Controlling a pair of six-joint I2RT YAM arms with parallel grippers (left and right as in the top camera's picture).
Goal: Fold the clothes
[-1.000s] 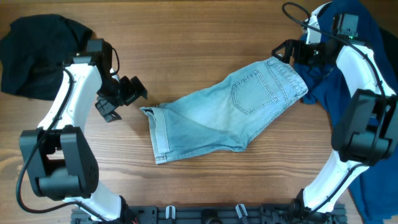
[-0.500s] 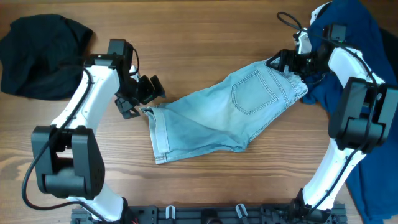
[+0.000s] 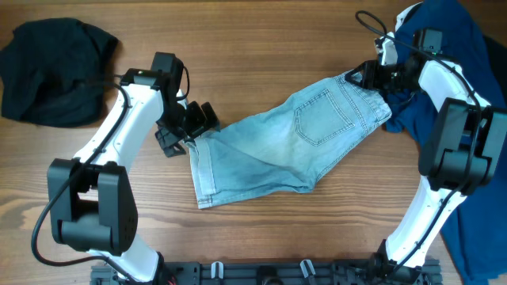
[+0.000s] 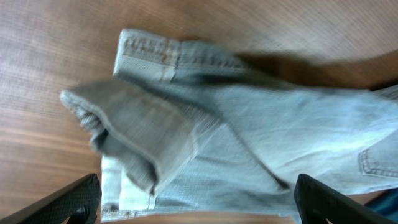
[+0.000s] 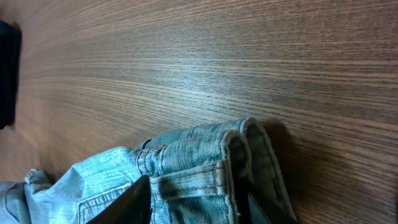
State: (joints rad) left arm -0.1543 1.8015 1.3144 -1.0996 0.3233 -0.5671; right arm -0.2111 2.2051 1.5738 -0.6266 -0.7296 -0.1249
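- Shorts (image 3: pixel 277 142): your right fingers (image 5: pixel 134 199) straddle the waistband (image 5: pixel 205 155), grip unclear; a shallow pinch could slip.
- Left fingers (image 4: pixel 68 202) open over the bunched hem (image 4: pixel 143 130); they could catch one layer.

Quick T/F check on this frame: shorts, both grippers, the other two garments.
1. The denim shorts lie back pocket up. True.
2. The left gripper is shut on the leg hem. False: its fingers stand wide open over the hem.
3. The black garment lies apart from the shorts. True.
4. The right gripper is at a leg opening. False: it is at the waistband, which sits between its fingers.
5. The dark-blue garment covers the back pocket. False: it lies to the right, by the waistband end.
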